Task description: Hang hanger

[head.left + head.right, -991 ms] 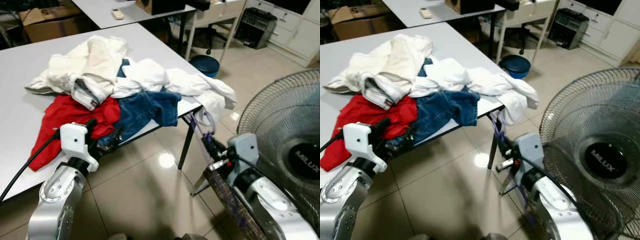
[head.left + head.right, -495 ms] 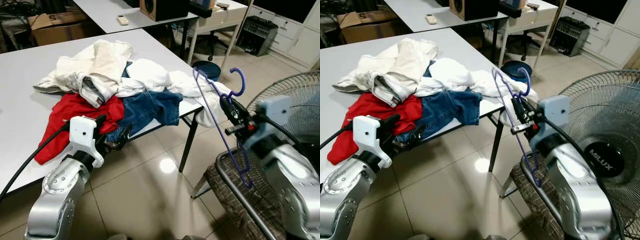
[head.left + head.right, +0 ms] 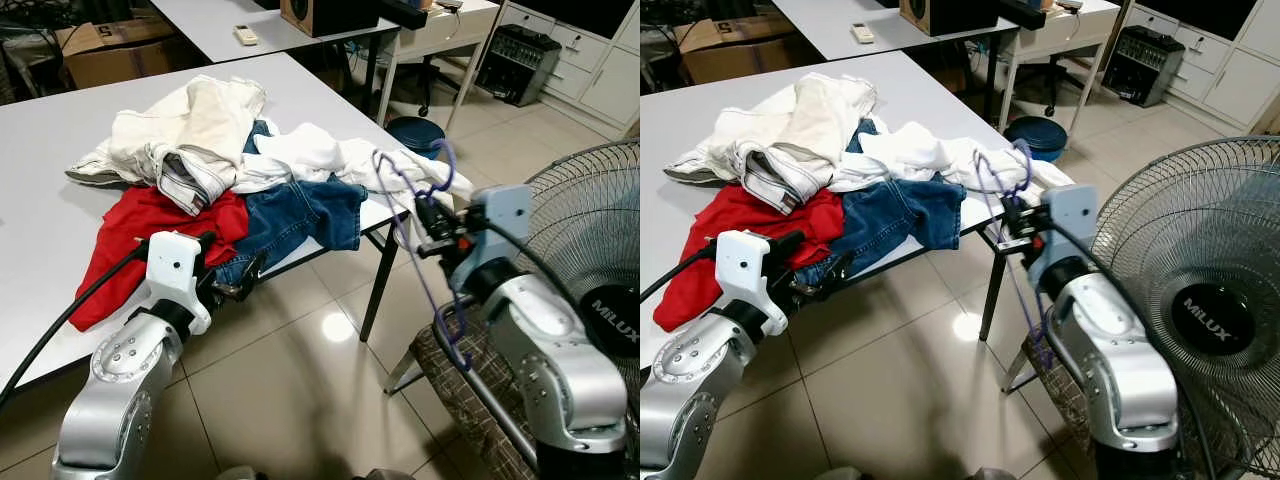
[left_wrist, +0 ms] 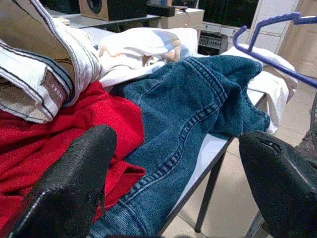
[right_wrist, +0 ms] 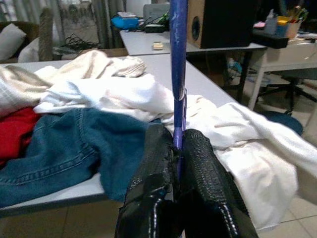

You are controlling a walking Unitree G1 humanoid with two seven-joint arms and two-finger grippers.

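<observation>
one step down: the right end effector (image 3: 1012,228) is pinching the purple hanger (image 3: 420,245) aloft; hanging is pending, left end effector (image 4: 168,198) spreading beside the counter (image 3: 40,230).

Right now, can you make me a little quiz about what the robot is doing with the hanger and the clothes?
1. True or false: the right gripper is shut on the purple hanger.
2. Which clothes lie nearest the open left gripper? A) jeans and red shirt B) the fan C) a towel on the floor
3. Fill in: the clothes are piled on a white ____.

Key: 1 true; 2 A; 3 table.
</observation>
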